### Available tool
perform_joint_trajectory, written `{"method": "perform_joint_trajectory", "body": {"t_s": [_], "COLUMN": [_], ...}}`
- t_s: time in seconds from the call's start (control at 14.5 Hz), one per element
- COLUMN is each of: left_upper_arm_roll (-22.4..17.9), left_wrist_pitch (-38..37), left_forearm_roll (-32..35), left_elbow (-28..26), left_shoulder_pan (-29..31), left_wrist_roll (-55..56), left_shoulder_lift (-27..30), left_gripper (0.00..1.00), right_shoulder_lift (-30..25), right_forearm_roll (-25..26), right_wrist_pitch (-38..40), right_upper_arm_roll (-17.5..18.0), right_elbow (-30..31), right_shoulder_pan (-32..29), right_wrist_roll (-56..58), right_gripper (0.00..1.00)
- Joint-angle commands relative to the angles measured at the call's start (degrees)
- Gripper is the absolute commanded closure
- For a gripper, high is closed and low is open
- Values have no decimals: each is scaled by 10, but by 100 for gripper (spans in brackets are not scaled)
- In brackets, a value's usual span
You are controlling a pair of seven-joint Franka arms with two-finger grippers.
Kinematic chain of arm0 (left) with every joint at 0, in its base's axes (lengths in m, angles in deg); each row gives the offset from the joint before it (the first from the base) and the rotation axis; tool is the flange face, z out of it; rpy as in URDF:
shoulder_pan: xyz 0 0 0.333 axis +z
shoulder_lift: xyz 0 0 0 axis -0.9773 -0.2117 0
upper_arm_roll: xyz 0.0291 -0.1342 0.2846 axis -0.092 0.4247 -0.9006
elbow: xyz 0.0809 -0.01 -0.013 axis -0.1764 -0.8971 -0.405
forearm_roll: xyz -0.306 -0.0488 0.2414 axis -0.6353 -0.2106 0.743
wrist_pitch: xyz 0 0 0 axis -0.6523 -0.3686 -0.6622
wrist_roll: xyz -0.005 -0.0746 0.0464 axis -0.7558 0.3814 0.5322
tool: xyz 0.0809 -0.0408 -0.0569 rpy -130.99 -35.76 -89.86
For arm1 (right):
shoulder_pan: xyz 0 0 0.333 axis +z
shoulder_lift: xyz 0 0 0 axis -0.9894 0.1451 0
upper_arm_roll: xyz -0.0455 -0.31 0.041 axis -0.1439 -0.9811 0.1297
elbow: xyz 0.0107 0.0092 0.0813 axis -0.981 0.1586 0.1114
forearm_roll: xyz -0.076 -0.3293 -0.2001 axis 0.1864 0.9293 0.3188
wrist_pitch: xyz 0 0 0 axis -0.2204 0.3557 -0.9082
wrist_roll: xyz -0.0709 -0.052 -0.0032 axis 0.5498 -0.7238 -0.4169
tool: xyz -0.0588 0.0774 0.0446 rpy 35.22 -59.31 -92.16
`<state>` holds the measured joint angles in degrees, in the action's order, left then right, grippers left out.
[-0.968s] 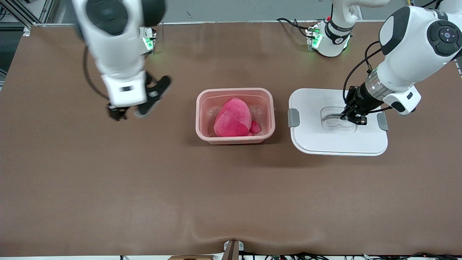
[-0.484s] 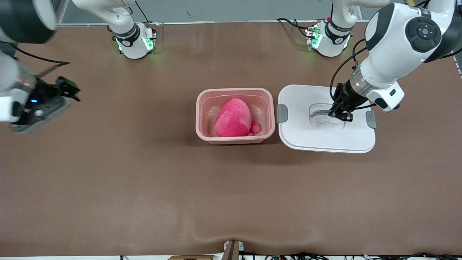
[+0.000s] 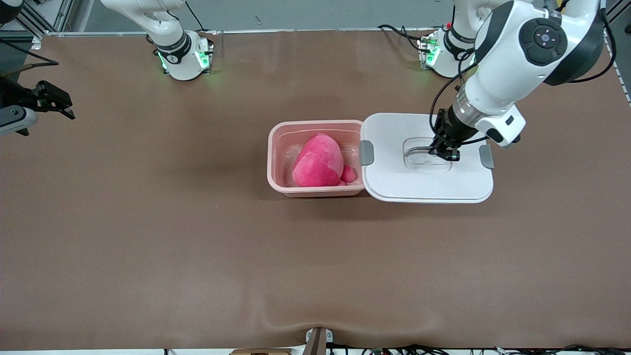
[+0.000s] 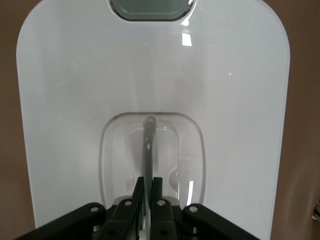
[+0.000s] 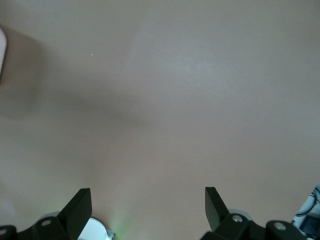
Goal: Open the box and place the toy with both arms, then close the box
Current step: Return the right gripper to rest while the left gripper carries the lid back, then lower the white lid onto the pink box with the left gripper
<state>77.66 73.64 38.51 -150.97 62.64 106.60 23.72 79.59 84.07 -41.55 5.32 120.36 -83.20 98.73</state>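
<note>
- The box (image 3: pixel 319 158) stands open mid-surface, with the toy (image 3: pixel 319 161) lying inside it.
- The lid (image 3: pixel 427 183) is carried level, and its edge overlaps the box rim at the left arm's end.
- The left hand (image 3: pixel 445 150) is clamped on the lid's thin central handle (image 4: pixel 148 150).
- The right hand (image 3: pixel 49 98) waits over the surface (image 3: pixel 148 246) at the right arm's end, fingers apart.
- Risk: the single narrow grip may let the lid tilt or swivel, so that it seats crooked on the rim.
- Risk: the grey latches (image 3: pixel 366 152) may catch the rim.
</note>
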Motion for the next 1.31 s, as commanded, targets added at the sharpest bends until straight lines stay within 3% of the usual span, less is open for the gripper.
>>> {"method": "perform_joint_trajectory", "body": {"t_s": [0.0,0.21,0.62,0.97,1.24], "left_upper_arm_roll": [20,39,54,55,54], "left_wrist_pitch": [-1,-1,0,0,1], "left_forearm_roll": [-9,-6,20,55,56], "left_elbow": [30,48,86,128,152], "left_shoulder_pan": [0,-1,-43,-85,-123], "left_wrist_roll": [32,64,149,227,264], "left_shoulder_lift": [-22,-40,-85,-129,-169], "left_gripper": [100,100,100,100,100], "right_shoulder_lift": [-81,-77,-16,-3,8], "right_forearm_roll": [-45,-48,-46,-52,-51], "right_wrist_pitch": [-46,-25,-4,1,1], "right_upper_arm_roll": [9,12,13,14,12], "right_elbow": [122,111,11,-21,-34], "right_shoulder_pan": [-50,-45,-15,-1,11], "right_wrist_roll": [-26,-143,-152,-155,-233], "right_gripper": [0,0,0,0,0]}}
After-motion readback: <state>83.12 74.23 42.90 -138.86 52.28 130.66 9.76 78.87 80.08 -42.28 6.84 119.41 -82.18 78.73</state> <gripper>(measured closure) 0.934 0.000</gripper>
